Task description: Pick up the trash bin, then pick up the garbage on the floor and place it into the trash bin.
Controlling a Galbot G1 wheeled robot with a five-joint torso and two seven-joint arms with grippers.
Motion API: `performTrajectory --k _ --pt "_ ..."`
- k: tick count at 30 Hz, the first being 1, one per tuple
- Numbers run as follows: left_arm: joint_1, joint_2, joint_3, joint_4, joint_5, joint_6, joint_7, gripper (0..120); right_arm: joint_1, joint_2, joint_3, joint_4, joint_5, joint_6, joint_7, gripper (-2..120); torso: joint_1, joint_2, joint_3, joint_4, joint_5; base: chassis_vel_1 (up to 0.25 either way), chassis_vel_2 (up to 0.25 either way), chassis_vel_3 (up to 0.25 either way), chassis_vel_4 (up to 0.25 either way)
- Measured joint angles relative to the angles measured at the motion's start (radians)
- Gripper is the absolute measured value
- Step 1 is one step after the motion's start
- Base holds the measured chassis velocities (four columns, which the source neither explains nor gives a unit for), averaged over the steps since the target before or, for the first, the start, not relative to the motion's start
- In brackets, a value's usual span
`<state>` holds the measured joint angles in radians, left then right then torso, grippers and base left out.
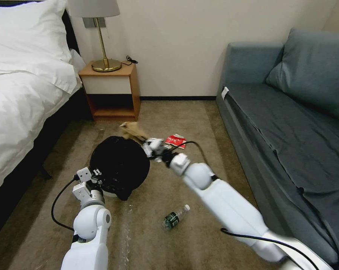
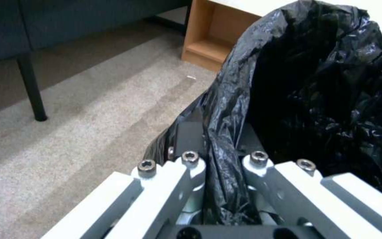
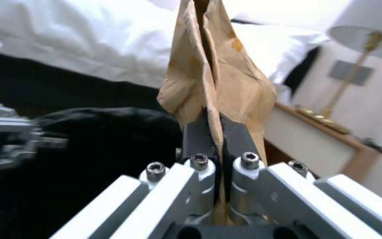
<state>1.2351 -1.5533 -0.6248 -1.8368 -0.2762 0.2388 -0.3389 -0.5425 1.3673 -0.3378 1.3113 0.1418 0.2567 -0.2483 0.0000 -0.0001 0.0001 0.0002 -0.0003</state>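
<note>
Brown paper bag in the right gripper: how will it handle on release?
The brown paper bag looks crumpled and thin, so probably light and floppy. The right gripper pinches only its edge; it stands up, so some stiffness. It should drop, maybe flutter, into the trash bin.

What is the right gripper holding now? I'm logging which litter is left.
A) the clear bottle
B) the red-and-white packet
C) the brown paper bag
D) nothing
C: the right gripper is shut on the brown paper bag, carried beside the trash bin.
</note>
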Motion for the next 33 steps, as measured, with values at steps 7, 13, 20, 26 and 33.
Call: performTrajectory --k 7,13,20,26,33 --pt "0.006 -0.001 -0.001 -0.010 -0.001 -0.003 0.000 4 0.023 0.036 -0.033 -0.067 -0.006 0.009 -0.002 0 0.000 0.000 0.000 -0.0002 0.0002 0.000 0.000 0.000 0.000" --pt "0.006 -0.009 -0.001 -0.004 0.004 -0.006 -0.002 4 0.031 0.051 -0.052 -0.107 -0.015 0.004 0.011 10 0.000 0.000 0.000 -0.0002 0.0002 0.000 0.000 0.000 0.000" --pt "-0.004 -0.009 -0.003 0.001 0.006 -0.006 -0.003 4 0.018 0.048 -0.048 -0.094 -0.011 -0.017 0.019 31 0.000 0.000 0.000 -0.0002 0.0003 0.000 0.000 0.000 0.000" --pt "-0.011 -0.002 -0.013 0.003 0.005 -0.003 -0.003 4 0.012 0.046 -0.036 -0.074 -0.007 -0.030 0.026 53 0.000 0.000 0.000 -0.0002 0.0003 0.000 0.000 0.000 0.000" --pt "-0.010 0.000 -0.022 0.004 0.003 -0.002 -0.003 4 0.021 0.037 0.021 -0.042 -0.004 -0.039 0.024 78 0.000 0.000 0.000 0.0000 0.0004 0.000 0.000 0.000 0.000"
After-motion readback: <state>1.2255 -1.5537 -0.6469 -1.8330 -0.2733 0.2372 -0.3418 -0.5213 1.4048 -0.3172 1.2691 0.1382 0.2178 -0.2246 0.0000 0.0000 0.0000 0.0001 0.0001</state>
